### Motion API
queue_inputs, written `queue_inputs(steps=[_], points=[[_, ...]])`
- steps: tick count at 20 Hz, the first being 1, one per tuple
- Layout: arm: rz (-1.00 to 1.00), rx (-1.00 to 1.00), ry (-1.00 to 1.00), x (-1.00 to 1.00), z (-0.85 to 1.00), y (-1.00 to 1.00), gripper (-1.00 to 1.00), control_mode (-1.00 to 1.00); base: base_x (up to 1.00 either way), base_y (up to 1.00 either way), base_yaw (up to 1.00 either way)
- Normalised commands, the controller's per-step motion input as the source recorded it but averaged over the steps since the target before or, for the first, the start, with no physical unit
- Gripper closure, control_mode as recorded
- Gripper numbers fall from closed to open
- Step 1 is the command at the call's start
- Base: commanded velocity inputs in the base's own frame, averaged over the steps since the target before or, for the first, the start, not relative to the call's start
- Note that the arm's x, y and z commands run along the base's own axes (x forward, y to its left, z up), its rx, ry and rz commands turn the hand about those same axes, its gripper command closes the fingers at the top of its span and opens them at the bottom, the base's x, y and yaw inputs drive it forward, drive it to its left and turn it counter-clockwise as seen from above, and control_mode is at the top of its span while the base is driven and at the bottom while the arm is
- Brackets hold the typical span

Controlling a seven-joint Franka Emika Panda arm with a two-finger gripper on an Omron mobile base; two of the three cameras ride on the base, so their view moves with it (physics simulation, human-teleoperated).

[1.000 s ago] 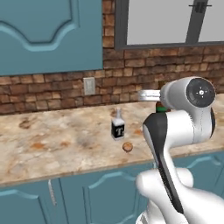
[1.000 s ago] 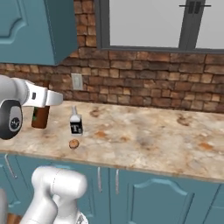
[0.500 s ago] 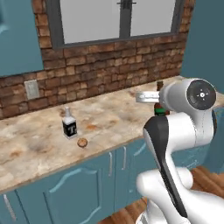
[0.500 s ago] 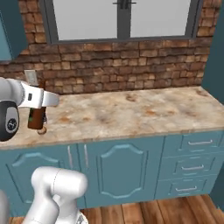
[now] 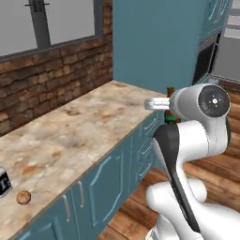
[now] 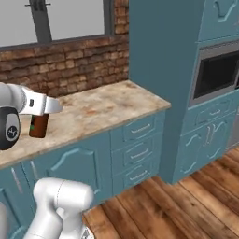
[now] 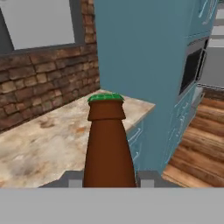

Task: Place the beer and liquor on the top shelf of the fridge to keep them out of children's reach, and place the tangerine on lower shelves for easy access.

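Note:
My gripper (image 7: 109, 179) is shut on the beer (image 7: 108, 144), a brown bottle with a green cap that stands upright between the fingertips. In the right base view the beer (image 6: 38, 125) hangs under the hand above the counter's front. From the left base view, part of the beer (image 5: 170, 93) peeks out behind my arm. The tangerine (image 5: 23, 197) lies on the counter at the lower left, with the liquor (image 5: 3, 181) cut off by the left edge beside it. A grey slice of the fridge (image 5: 230, 51) shows at the far right; I cannot make out its shelves.
The speckled counter (image 5: 89, 126) ends at a tall teal cabinet column (image 6: 158, 51) holding a built-in microwave (image 6: 215, 70). Brick wall and a window (image 6: 56, 18) run behind the counter. Wooden floor (image 6: 186, 205) lies open in front of the cabinets.
The base has turned right, so the whole scene has slid left: the liquor and tangerine went to the left edge and the cabinet column and microwave came in. The beer stays gripped.

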Motion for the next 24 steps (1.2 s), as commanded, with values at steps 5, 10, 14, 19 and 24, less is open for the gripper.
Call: queue_inputs(steps=[5,10,14,19,24], points=[[0.0,0.0,0.0,0.0,0.0,0.0,1.0,1.0,-0.02,-0.59,-0.64],[0.0,0.0,0.0,0.0,0.0,0.0,1.0,1.0,0.15,-0.57,-0.53],[0.0,0.0,0.0,0.0,0.0,0.0,1.0,1.0,0.42,-0.76,-0.33],[0.0,0.0,0.0,0.0,0.0,0.0,1.0,1.0,0.82,-0.68,-0.08],[0.0,0.0,0.0,0.0,0.0,0.0,1.0,1.0,1.0,-0.62,0.02]])
